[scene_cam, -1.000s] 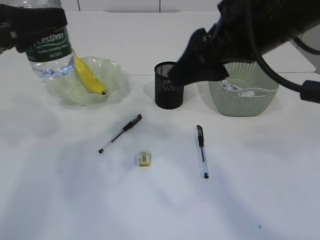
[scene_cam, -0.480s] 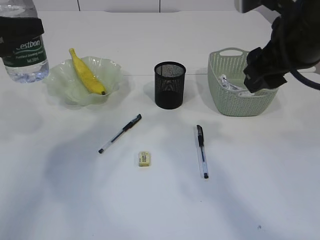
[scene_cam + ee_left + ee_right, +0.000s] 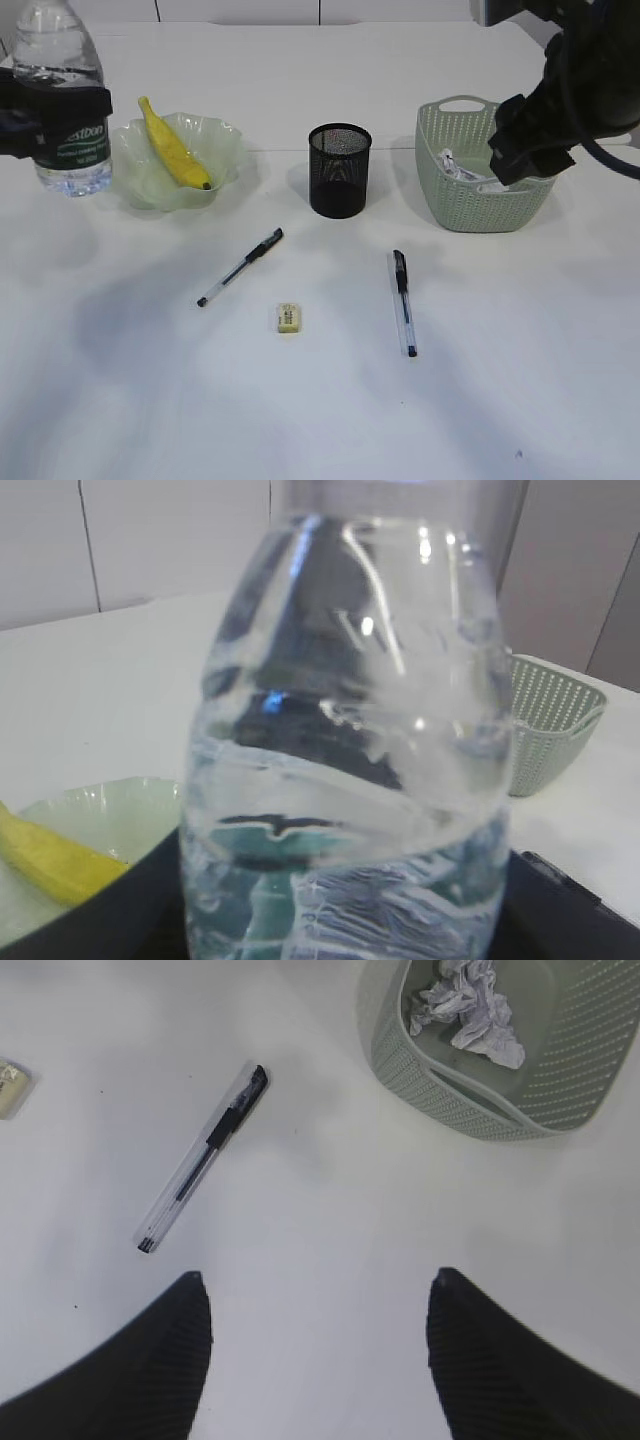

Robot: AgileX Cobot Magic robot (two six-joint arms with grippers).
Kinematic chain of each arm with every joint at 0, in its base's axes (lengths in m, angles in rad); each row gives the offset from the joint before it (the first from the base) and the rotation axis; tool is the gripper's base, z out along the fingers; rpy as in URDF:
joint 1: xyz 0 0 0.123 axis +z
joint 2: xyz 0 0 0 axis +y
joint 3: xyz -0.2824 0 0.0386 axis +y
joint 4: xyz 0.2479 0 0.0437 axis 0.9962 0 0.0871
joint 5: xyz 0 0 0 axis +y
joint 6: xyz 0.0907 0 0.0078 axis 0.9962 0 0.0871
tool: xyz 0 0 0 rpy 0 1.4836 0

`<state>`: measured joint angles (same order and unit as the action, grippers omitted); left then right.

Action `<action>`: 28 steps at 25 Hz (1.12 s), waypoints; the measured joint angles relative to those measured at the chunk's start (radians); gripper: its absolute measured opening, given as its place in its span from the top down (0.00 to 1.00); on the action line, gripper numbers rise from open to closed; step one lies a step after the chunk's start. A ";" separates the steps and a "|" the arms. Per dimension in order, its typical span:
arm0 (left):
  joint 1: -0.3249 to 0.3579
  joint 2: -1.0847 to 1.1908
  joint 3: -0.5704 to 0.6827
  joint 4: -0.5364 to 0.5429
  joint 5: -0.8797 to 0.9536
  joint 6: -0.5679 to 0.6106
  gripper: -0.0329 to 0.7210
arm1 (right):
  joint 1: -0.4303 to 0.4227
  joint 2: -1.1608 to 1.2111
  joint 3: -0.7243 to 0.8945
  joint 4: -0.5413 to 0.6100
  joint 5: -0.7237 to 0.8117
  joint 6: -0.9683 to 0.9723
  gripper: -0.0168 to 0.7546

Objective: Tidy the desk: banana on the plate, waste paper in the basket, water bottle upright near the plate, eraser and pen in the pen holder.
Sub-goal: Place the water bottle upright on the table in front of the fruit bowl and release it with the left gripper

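Left gripper (image 3: 45, 125): we find it clamped round the labelled middle of the water bottle (image 3: 68, 100), which is upright just left of the plate (image 3: 225, 150). The base is clear of the desk (image 3: 500, 400).

Right gripper (image 3: 320, 1345): jaws spread wide, holding nothing, poised above bare desk beside the basket (image 3: 440, 190).

Water bottle: clear, part filled, dark green label, cap out of frame in the exterior view.

Plate: pale green, ruffled rim; the banana (image 3: 172, 148) lies inside it.

Basket: sage green, woven-look; crumpled waste paper (image 3: 465, 1010) sits inside.

Pen holder (image 3: 339, 170): black mesh cup between plate and basket; we cannot see anything in it.

Pens: left pen (image 3: 240, 267) lies slantwise below the plate; right pen (image 3: 402, 302) lies nearly lengthwise below the basket. Both are on the desk, well apart from the holder.

Eraser (image 3: 289, 318): small pale block between the two pens.

Risks, in our judgement: if the left gripper opens while the base is clear of the desk, the bottle may drop and topple. Its sloshing water would aid a tip, and the plate rim is close enough to be knocked. The thin pens could slip or roll from a pinch, and the tiny eraser could be nudged aside.
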<state>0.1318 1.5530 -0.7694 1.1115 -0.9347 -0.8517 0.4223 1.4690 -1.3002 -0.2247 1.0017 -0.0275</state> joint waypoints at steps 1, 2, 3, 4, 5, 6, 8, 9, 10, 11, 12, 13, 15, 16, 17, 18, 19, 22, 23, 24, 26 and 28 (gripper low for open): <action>0.000 0.028 0.000 -0.005 -0.026 0.020 0.40 | 0.000 0.000 0.000 -0.002 0.000 0.000 0.33; 0.000 0.058 0.000 -0.014 -0.059 0.041 0.40 | 0.000 0.000 0.000 -0.002 0.000 0.000 0.33; 0.000 0.088 0.000 -0.025 -0.088 0.055 0.40 | 0.000 0.000 0.000 -0.002 0.000 0.001 0.33; 0.000 0.113 0.000 -0.035 -0.120 0.070 0.40 | 0.000 0.000 0.000 -0.002 0.000 0.002 0.33; 0.000 0.142 0.000 -0.049 -0.146 0.085 0.40 | 0.000 0.000 0.000 -0.002 0.000 0.002 0.33; 0.000 0.170 0.000 -0.062 -0.159 0.096 0.40 | 0.000 0.000 0.000 -0.002 0.000 0.002 0.33; 0.000 0.218 0.000 -0.078 -0.167 0.111 0.40 | 0.000 0.000 0.000 -0.002 0.000 0.002 0.33; 0.000 0.242 0.000 -0.085 -0.167 0.121 0.40 | 0.000 0.000 0.000 -0.004 0.000 0.002 0.33; 0.000 0.263 0.000 -0.088 -0.167 0.131 0.41 | 0.000 0.000 0.000 -0.004 0.000 0.002 0.33; 0.000 0.279 0.000 -0.092 -0.167 0.143 0.41 | 0.000 0.000 0.000 -0.004 0.000 0.002 0.33; 0.000 0.295 0.000 -0.097 -0.167 0.158 0.41 | 0.000 0.000 0.000 -0.004 0.000 0.002 0.33; 0.000 0.309 0.000 -0.103 -0.167 0.174 0.41 | 0.000 0.000 0.000 -0.004 0.000 0.002 0.33; 0.000 0.334 0.000 -0.115 -0.167 0.200 0.41 | 0.000 0.000 0.000 -0.004 0.000 0.002 0.33; 0.000 0.347 0.000 -0.125 -0.167 0.208 0.41 | 0.000 0.000 0.000 -0.004 0.000 0.002 0.33; 0.000 0.357 0.000 -0.135 -0.167 0.214 0.41 | 0.000 0.000 0.000 -0.004 0.000 0.002 0.33; 0.000 0.367 0.000 -0.149 -0.167 0.216 0.41 | 0.000 0.000 0.000 -0.004 0.000 0.002 0.33; 0.000 0.376 0.000 -0.163 -0.167 0.218 0.41 | 0.000 0.000 0.000 -0.004 0.000 0.002 0.33; 0.000 0.401 -0.002 -0.182 -0.167 0.225 0.41 | 0.000 0.000 0.000 -0.004 0.000 0.002 0.33; 0.000 0.413 -0.002 -0.188 -0.167 0.227 0.41 | 0.000 0.000 0.000 -0.004 0.000 0.002 0.33; -0.002 0.422 -0.005 -0.192 -0.167 0.230 0.41 | 0.000 0.000 0.000 -0.004 0.000 0.005 0.33; -0.020 0.440 -0.007 -0.215 -0.167 0.243 0.41 | 0.000 0.000 0.000 -0.004 0.000 0.014 0.33; -0.053 0.458 -0.008 -0.249 -0.167 0.278 0.41 | 0.000 0.000 0.000 -0.004 0.000 0.020 0.33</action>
<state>0.0790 2.0106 -0.7770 0.8624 -1.1018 -0.5735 0.4223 1.4690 -1.3002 -0.2285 1.0017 -0.0072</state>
